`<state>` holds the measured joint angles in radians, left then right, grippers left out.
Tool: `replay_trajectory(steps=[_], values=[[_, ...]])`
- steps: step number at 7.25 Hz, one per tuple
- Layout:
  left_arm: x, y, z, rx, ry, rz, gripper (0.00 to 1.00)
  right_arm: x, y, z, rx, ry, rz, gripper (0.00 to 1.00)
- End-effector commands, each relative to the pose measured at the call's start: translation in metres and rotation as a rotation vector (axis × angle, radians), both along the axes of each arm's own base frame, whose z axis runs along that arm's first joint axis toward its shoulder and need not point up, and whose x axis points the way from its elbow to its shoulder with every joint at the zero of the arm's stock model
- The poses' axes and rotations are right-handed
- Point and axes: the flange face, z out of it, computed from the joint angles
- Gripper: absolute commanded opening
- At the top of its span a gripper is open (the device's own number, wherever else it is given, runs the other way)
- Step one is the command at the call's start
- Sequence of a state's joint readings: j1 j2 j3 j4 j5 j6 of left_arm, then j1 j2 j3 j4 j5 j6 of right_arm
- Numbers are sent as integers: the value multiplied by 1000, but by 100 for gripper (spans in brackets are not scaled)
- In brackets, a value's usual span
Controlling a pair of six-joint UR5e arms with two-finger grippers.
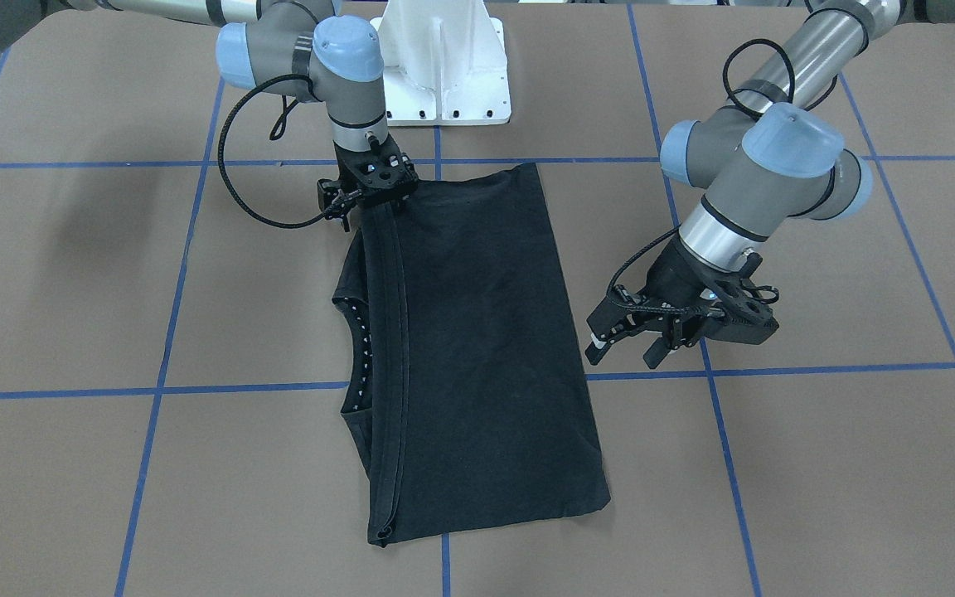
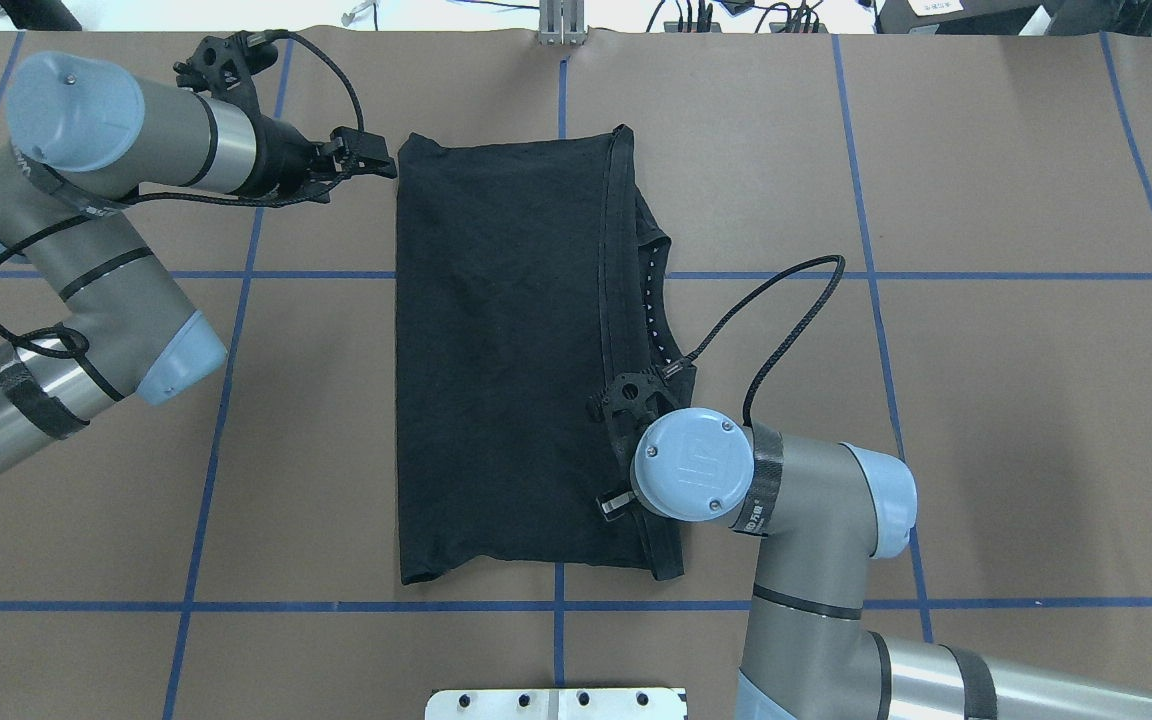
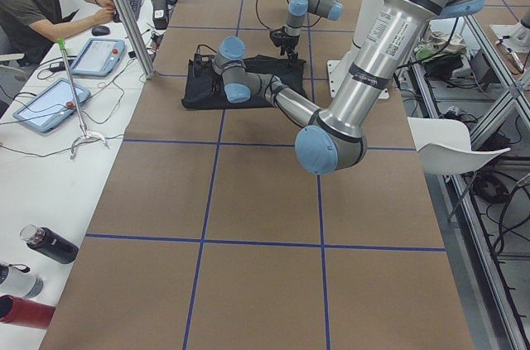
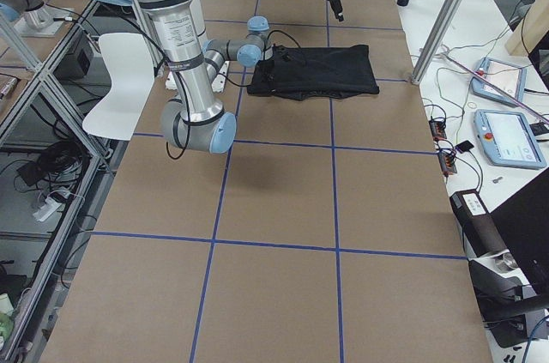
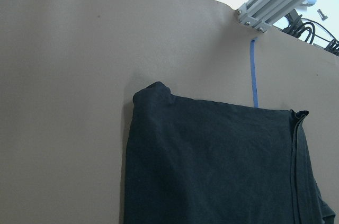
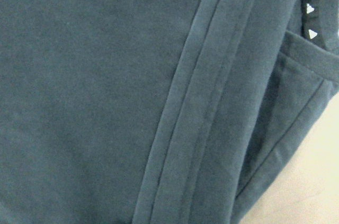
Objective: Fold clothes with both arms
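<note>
Lying flat on the table (image 2: pixel 986 420) between the two grippers: a black T-shirt (image 2: pixel 496 350), folded into a long rectangle, plain side up. Judged soft, light and limp. Likely to sag, drape and slip layer over layer if lifted at a single point, so best taken at corners or along a doubled edge, pinching through every layer at once. Nothing fragile here; only creasing and unfolding to guard against. Starting at the left gripper (image 1: pixel 627 347): poised above the table, fingers spread apart, nothing between them, touching nothing, pointed toward the shirt's folded long edge just beside and below it. From the left wrist view, far corner (image 5: pixel 151 94) of that edge ahead and beneath, a fair spot for a grip. Further right of that gripper, across the smooth black panel, a stitched hem band (image 6: pixel 185 118) running the length of the shirt, and beyond it the collar (image 2: pixel 651 300) with white triangle marks peeking out. Over that hem side, the right gripper (image 1: pixel 368 199): pointed straight down, low against the cloth near the corner closest to the robot, wrist camera filled with fabric. Fingers parted, not pinching the hem.
</note>
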<state>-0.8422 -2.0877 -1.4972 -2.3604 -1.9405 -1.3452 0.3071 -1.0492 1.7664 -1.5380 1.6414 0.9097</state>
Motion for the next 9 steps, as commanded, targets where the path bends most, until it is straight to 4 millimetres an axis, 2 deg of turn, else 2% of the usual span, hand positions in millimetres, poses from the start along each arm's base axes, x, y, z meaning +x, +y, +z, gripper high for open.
replay_trajectory(steps=[1, 4, 9], values=[[0, 0, -1, 0, 0, 0, 100, 2, -2, 5, -1, 7, 3, 99], [0, 0, -1, 1, 1, 0, 100, 4, -4, 8, -3, 13, 6, 99], [1, 1, -3, 2, 4, 1, 100, 20, -20, 16, -4, 20, 28, 99]])
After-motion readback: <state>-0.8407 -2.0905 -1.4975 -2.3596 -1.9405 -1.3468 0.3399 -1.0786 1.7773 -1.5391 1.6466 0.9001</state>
